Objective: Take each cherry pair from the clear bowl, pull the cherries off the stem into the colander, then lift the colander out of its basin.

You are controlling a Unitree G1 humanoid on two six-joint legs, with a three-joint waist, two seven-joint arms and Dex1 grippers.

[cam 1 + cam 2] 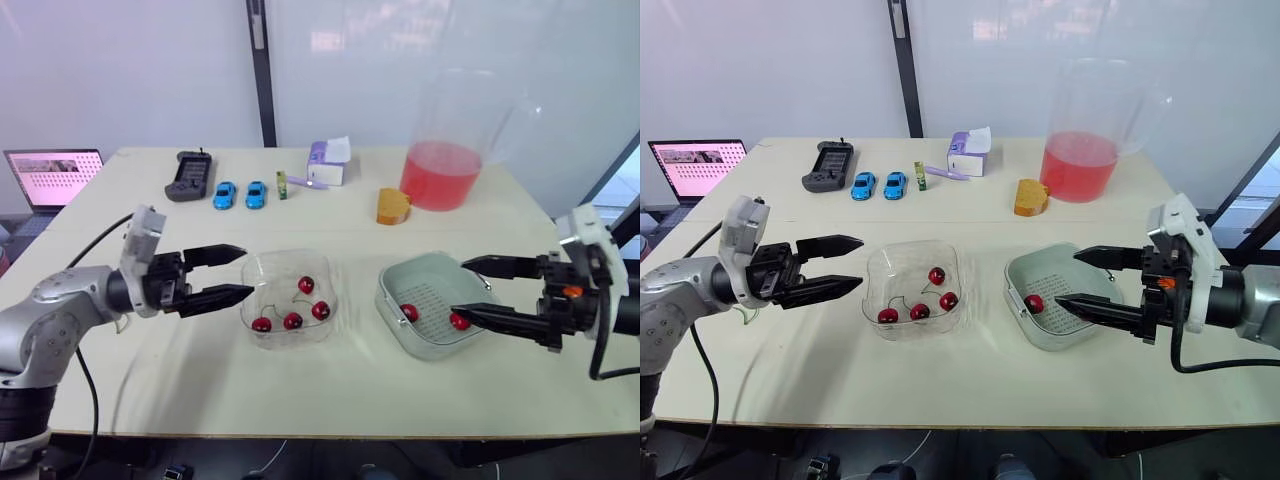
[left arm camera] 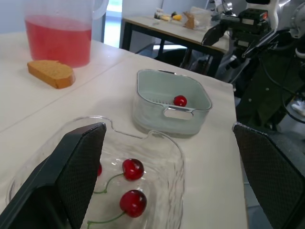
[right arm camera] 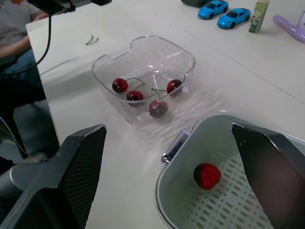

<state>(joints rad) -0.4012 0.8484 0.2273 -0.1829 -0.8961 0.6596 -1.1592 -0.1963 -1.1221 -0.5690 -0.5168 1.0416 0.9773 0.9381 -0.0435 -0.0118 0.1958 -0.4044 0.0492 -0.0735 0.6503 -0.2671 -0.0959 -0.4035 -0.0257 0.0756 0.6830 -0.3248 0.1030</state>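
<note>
The clear bowl [image 1: 270, 275] stands at the table's middle front and holds several red cherries [image 1: 292, 321] with stems attached. To its right sits the pale green colander [image 1: 400, 275] inside its basin, with two loose cherries [image 1: 409, 312] in it. My left gripper [image 1: 240, 272] hovers just left of the bowl, open, with nothing between its fingers. Over the colander's right side is my right gripper [image 1: 467, 288], also open and empty, its lower finger close to the second cherry [image 1: 459, 321].
A pitcher of red liquid [image 1: 442, 150] and an orange bread piece [image 1: 393, 205] stand behind the colander. Further back are a tissue box [image 1: 328, 162], two blue toy cars [image 1: 225, 195], a game controller [image 1: 189, 175] and a laptop [image 1: 53, 177]. A loose stem [image 3: 92, 40] lies on the table.
</note>
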